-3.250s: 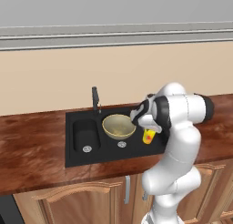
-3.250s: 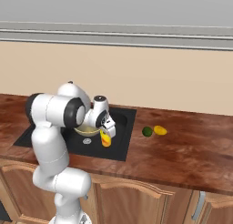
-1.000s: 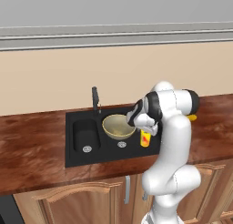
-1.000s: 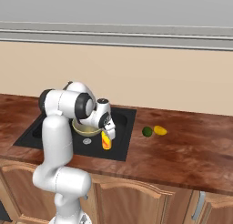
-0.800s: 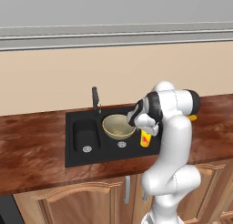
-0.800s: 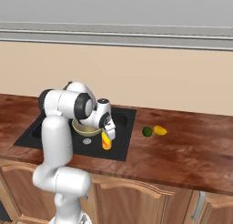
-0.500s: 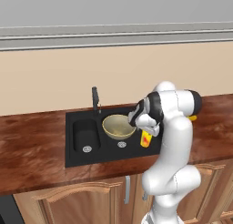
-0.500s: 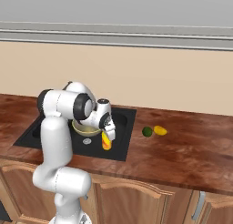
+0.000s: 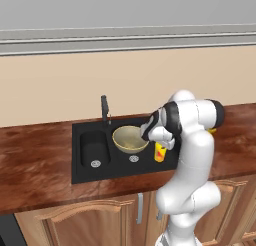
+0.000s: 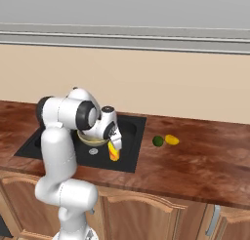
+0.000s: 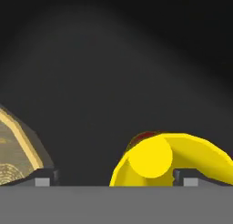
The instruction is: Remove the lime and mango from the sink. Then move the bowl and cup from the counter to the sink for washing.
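Arm bent low over sink (image 9: 80, 165), gripper (image 11: 113, 180) wide open around cup (image 10: 114, 150), right base view shows lime (image 10: 157, 141) and mango (image 10: 171, 139) on counter (image 10: 205, 170)

**Counter and sink: what is sitting where**

The reddish-brown counter (image 10: 205, 170) is running along the wall over light wooden cabinets (image 10: 161, 214). The black sink (image 9: 85, 172) is sitting set into it, a dark faucet (image 9: 104, 109) rising at its back edge. The bowl (image 9: 129, 139) and the yellow cup (image 10: 114, 151) are sitting in the larger basin. The lime (image 10: 157, 141) and the mango (image 10: 171, 139) are lying just beside each other on the counter, right of the sink.
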Controlling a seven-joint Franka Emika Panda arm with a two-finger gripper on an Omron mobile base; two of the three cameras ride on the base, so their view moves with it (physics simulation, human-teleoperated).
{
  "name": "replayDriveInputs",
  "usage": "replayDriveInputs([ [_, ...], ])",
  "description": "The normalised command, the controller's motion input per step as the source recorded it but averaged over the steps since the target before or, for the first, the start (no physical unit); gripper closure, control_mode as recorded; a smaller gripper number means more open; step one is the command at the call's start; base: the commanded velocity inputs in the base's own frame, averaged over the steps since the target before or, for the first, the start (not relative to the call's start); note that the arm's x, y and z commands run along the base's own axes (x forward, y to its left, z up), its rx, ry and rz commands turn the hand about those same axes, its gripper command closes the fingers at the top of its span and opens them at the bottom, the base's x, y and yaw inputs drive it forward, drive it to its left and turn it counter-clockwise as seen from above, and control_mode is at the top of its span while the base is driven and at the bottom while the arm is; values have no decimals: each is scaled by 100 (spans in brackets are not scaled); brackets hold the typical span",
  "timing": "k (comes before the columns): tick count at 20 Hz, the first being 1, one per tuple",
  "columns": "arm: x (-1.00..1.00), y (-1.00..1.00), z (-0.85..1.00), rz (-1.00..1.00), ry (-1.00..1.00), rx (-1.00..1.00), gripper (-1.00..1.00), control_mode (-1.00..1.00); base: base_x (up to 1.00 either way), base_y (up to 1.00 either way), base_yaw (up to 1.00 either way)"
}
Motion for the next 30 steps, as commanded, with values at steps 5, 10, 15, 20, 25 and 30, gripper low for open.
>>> replayDriveInputs([
  [5,-6,5,17,0,-8,0,-100,-100,0,0,0],
  [10,-3,0,24,0,-6,0,-100,-100,0,0,0],
  [15,-8,0,31,0,-5,0,-100,-100,0,0,0],
  [20,-9,0,36,0,-1,0,-100,-100,0,0,0],
  [25,-7,0,37,3,1,0,-100,-100,0,0,0],
  [30,-13,0,34,8,5,-2,-100,-100,0,0,0],
])
